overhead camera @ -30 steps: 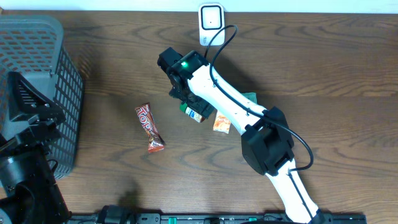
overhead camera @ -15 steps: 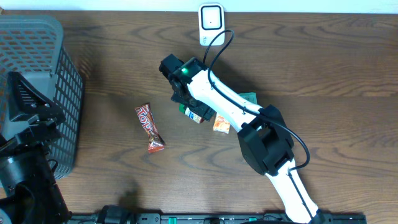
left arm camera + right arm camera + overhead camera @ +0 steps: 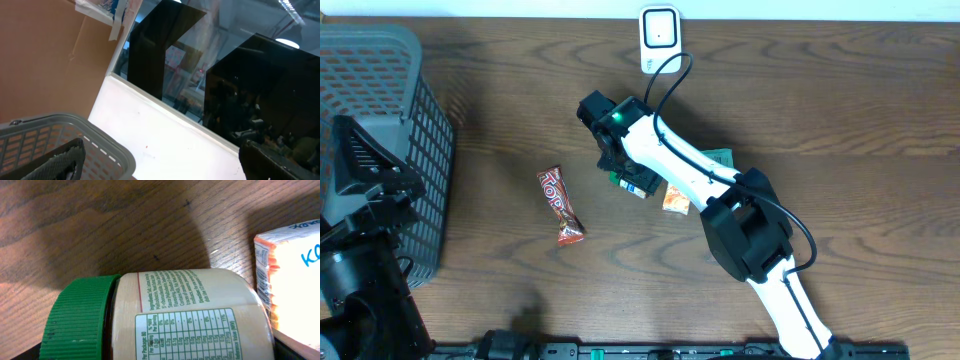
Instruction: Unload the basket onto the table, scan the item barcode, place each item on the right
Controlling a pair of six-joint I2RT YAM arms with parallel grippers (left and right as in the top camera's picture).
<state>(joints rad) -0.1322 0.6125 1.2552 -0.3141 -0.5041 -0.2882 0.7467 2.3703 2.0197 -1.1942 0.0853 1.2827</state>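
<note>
the right jaws hang right over the jar (image 3: 190, 315), which lies on its side on the surface (image 3: 840, 100), just beside an orange packet (image 3: 290, 285); whether they grip it i cannot tell. the left jaws stand wide open and empty by the basket (image 3: 380, 100). the step in hand looks like the pick-up; next comes a firm grip, then turning the barcode toward the scanner (image 3: 659, 30).
</note>
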